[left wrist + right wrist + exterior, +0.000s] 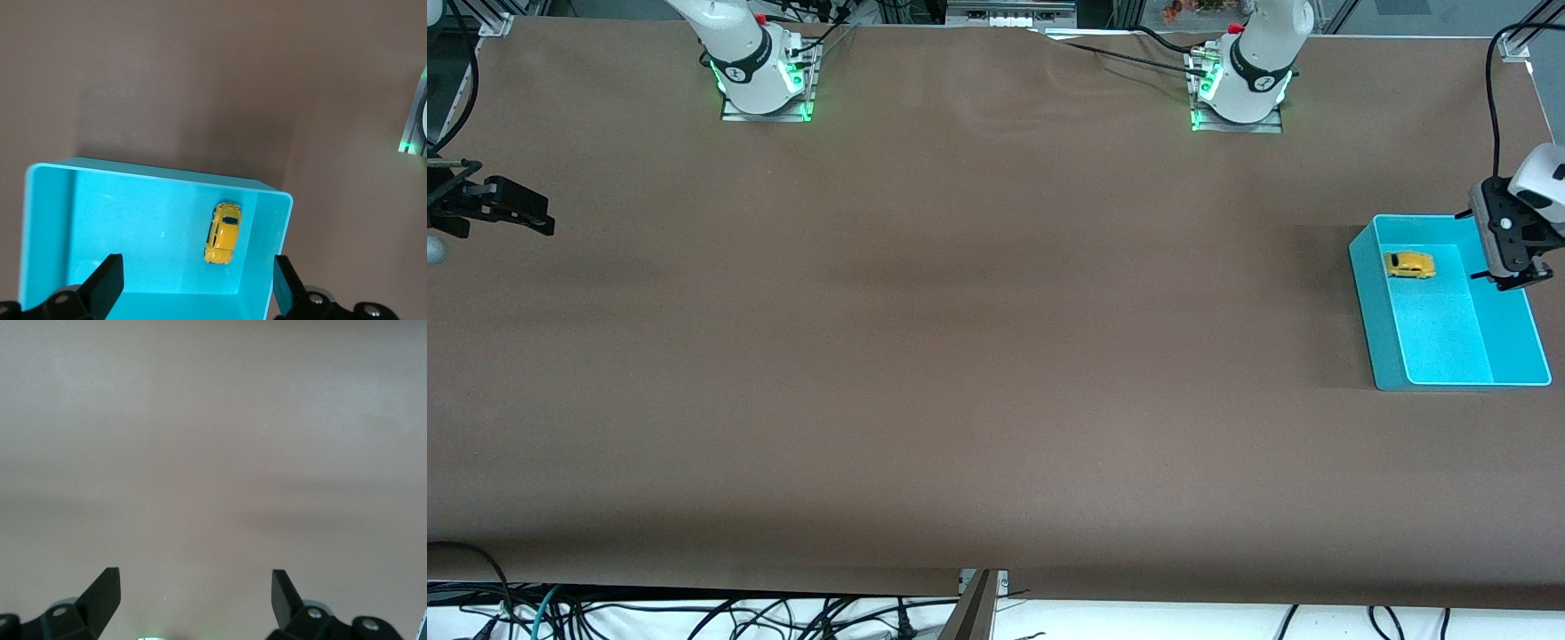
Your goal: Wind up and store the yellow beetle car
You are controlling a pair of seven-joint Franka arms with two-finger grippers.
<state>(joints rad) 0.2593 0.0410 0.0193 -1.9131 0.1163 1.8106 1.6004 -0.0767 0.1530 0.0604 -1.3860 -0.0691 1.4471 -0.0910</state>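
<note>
At the left arm's end of the brown table [960, 356], the yellow beetle car [1409, 265] is sitting on its wheels inside a turquoise bin [1369, 302], in the part of the bin farther from the front camera and close to the wall that faces the middle of the table. Nothing is touching the car. The left gripper [1519, 280] is hanging in the air over the bin's rim on the side toward the table's end, with its fingers [107, 283] spread wide apart and holding nothing; in the left wrist view the car [223, 233] is lying between the two fingertips, well below them, near the bin's [100, 220] short wall. At the right arm's end of the table, the right gripper [520, 213] is waiting over bare tabletop, well apart from the bin and the car. Its fingers [103, 590] are likewise standing wide apart and empty, with only the brown cloth [213, 453] showing beneath them in the right wrist view.
</note>
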